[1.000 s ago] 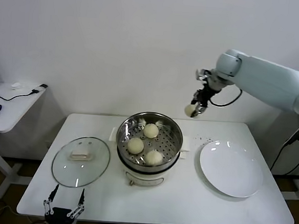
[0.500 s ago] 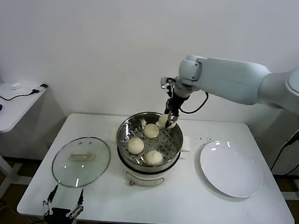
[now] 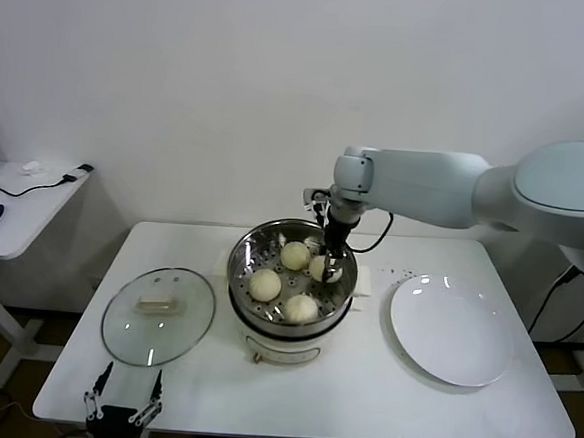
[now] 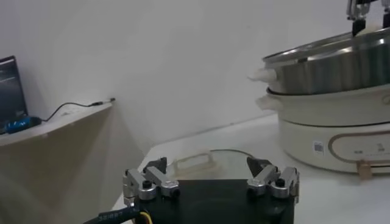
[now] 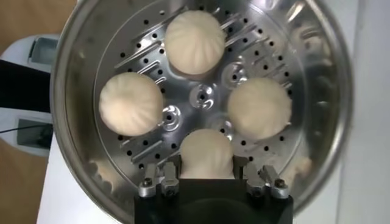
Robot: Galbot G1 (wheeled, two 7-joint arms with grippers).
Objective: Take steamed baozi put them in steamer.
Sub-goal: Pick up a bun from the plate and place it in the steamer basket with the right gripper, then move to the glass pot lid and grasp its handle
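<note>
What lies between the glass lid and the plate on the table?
The steamer stands between the lid and the plate, in the head view; it holds four baozi.

Four cream-white buns (image 5: 207,155) with faint pleats sit in a shiny steel steamer (image 3: 248,251) with a floor dotted with holes, on a cream base. White table (image 3: 361,384), white plate (image 3: 452,330), clear glass lid (image 3: 158,315).

Right gripper (image 3: 330,269) clamped; left gripper (image 3: 124,405) parked, spread.
</note>
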